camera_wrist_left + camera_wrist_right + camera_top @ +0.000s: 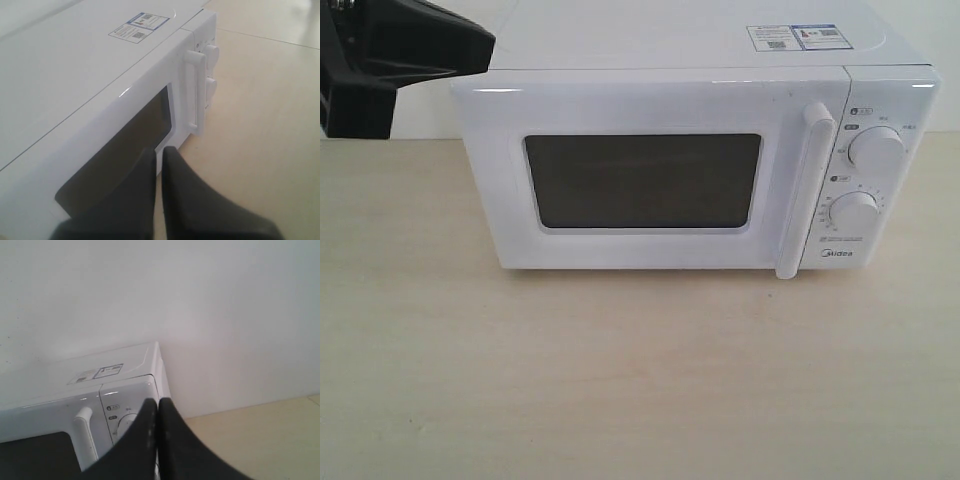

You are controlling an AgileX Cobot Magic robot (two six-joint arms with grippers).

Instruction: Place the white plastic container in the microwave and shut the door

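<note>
1. Found the left arm's black housing [390, 60] at 10 o'clock in the exterior view, just beside the upper left corner of the microwave [620, 40].
2. Saw the left gripper [158, 152] in its wrist view with both black fingers [140, 200] pressed together and nothing between them. It was pointed along the front of the door [650, 110]. Could not tell whether it touched.
3. Noted the microwave standing upright at 12 o'clock on the pale wooden table [620, 380], with the door fully shut and flush with the body.
4. Could not tell whether the white plastic container lay behind the dark window [642, 180]. Made out nothing through the mesh.
5. Marked the vertical bar handle [805, 190] at 3 o'clock from the window.
6. Counted two round dials at 3 o'clock from the handle, the upper dial [876, 148] directly at 12 o'clock above the lower dial [853, 213].
7. Spotted the stickers [793, 37] on the top panel, at 12 o'clock from the handle.
8. Saw the right gripper [158, 402] with its fingers [175, 440] together and holding nothing, raised before the dial panel and clear of it.
</note>
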